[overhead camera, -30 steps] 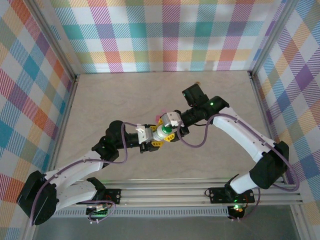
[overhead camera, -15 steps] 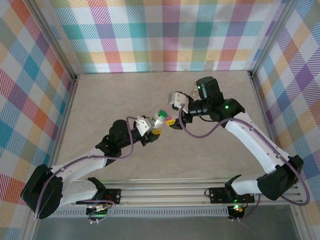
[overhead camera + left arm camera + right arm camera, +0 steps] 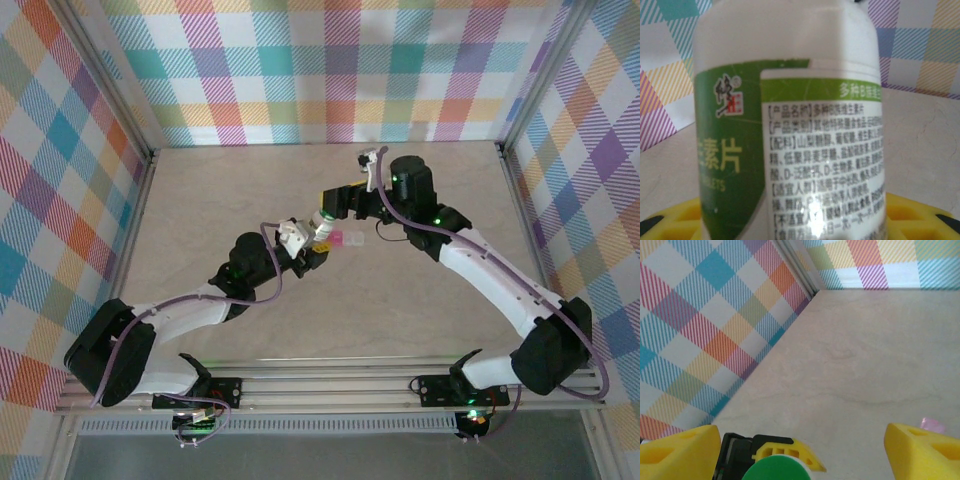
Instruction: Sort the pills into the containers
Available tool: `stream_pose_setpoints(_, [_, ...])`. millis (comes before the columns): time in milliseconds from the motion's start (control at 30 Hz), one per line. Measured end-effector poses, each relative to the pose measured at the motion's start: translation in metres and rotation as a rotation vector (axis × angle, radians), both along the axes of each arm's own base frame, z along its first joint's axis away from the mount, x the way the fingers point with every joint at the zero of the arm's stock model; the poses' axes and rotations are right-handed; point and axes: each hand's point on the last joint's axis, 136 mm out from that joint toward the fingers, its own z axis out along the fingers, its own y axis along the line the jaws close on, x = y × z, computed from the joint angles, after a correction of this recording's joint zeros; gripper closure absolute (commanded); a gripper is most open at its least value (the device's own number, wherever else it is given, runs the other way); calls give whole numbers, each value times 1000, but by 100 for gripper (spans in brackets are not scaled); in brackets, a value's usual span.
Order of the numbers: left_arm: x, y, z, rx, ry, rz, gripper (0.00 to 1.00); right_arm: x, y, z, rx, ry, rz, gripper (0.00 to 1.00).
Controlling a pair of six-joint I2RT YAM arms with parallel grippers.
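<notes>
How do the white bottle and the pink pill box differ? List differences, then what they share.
The white bottle is clamped in the left gripper; the pink pill box lies free on the table. The bottle is opaque white with a green cap; the box is pink. Both are around mid-table, the bottle held in the air above it.

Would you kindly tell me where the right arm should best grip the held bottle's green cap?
Grip the green cap by its round side wall, coming onto the cap end along the bottle's axis. The left gripper clamps the white bottle by its body, leaving the cap free, and the right gripper stands open over it.
</notes>
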Motion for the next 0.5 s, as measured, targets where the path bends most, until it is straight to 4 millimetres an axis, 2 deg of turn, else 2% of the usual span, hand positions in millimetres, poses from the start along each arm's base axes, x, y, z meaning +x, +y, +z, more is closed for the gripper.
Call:
stream_pose_setpoints(167, [4, -5, 7, -32, -1, -7, 100, 4, 8, -6, 67, 63, -21, 19])
stream_pose_setpoints(500, [4, -17, 10, -51, 8, -35, 100, 5, 13, -4, 136, 74, -36, 35])
